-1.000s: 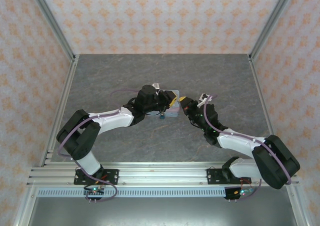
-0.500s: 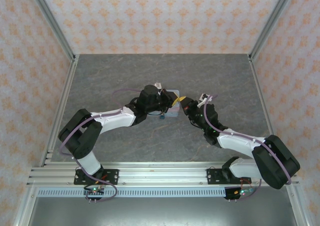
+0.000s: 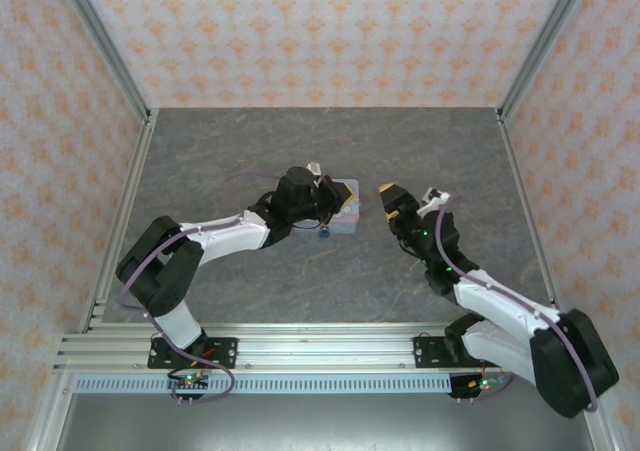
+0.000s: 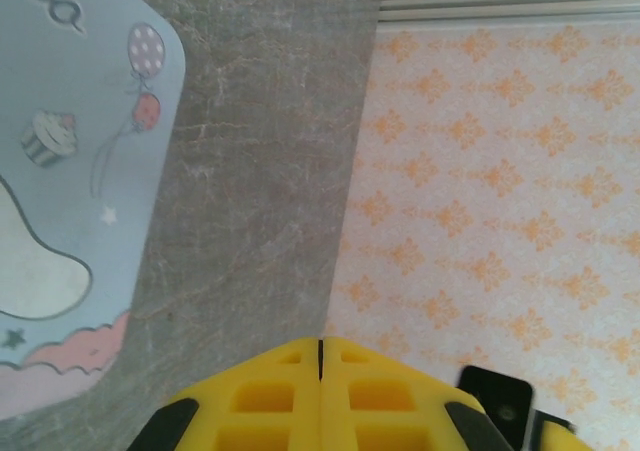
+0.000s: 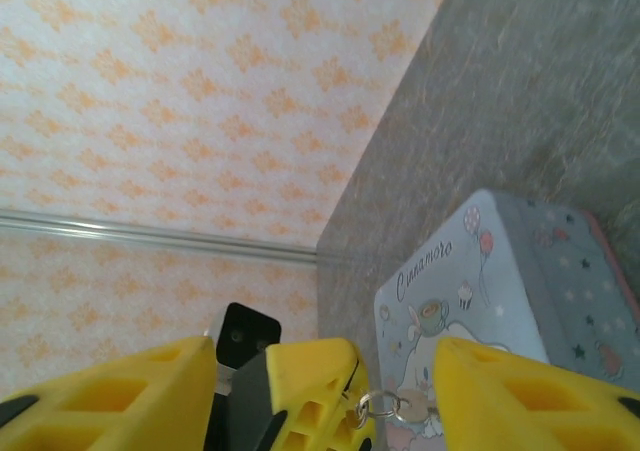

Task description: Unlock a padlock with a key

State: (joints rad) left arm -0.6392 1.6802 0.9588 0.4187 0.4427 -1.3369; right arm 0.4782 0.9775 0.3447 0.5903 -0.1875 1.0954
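My left gripper (image 3: 340, 203) sits shut above the right-hand part of the pastel-blue cartoon tin (image 3: 346, 221). In the left wrist view its yellow fingers (image 4: 260, 391) are pressed together beside the tin (image 4: 70, 171). In the right wrist view a small metal ring (image 5: 378, 405) and the thin grey key (image 5: 413, 410) stick out from the left gripper's fingertips (image 5: 305, 371), over the tin (image 5: 500, 271). My right gripper (image 3: 390, 196) stands open to the right of the tin, apart from it, and holds nothing (image 5: 325, 356). The tiny dark padlock (image 3: 325, 234) lies just in front of the tin.
The grey stone-patterned table (image 3: 240, 151) is walled by orange-patterned panels with metal corner posts (image 3: 105, 46). The two wrists stand close together near the table's middle. The right wrist's black camera housing (image 4: 495, 399) shows beside the left fingers.
My right gripper has opened and pulled back to the right, away from the tin. My left gripper has shut and stays at the tin with the key and ring at its tips.
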